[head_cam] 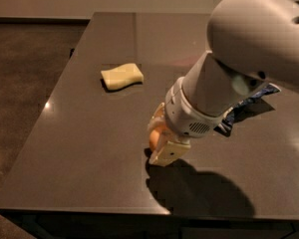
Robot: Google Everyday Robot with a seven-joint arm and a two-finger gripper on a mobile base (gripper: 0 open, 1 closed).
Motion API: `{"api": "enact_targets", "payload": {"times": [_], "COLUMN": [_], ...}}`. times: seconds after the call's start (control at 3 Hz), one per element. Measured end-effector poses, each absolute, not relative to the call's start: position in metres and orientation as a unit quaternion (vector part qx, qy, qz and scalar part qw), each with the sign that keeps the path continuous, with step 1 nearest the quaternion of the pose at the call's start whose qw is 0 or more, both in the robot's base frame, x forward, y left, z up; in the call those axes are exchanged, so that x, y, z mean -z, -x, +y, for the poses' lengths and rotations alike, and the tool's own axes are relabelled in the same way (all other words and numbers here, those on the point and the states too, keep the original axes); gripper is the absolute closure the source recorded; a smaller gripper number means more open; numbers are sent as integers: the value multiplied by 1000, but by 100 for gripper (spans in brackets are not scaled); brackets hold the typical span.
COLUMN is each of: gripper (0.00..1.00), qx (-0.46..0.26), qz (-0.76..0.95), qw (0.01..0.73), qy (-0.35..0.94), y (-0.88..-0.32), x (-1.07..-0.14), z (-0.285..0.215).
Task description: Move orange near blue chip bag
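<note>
My gripper (161, 137) hangs over the middle front of the dark table, with the big white arm reaching in from the upper right. Its two cream fingers (169, 153) are shut on the orange (154, 136), of which only a small part shows between them. It sits just above or on the tabletop; I cannot tell which. The blue chip bag (245, 106) lies to the right, mostly hidden behind the arm; only its dark blue wrinkled edge shows. The orange is a short way left of the bag.
A pale yellow sponge (122, 76) lies on the table (79, 153) to the upper left of the gripper. The table's left and front edges drop to a brown floor. The arm casts a shadow (199, 193) toward the front edge.
</note>
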State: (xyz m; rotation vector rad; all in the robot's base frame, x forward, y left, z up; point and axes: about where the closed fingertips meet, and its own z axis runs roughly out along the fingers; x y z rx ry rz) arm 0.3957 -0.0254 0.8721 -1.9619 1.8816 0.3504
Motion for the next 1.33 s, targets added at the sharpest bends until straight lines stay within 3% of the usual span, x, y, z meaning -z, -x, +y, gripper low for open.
{"api": "enact_targets", "payload": {"times": [0.33,1.0,1.33], "gripper": [100,100,84], "qx": [-101,-93,-88], "qz": [702,737,739], "qw": [212,231,242], "qy": [672,628,622], "y": [-423,-451,-453], "x": [-884,-875,-867], "z": [-67,-132,-144]}}
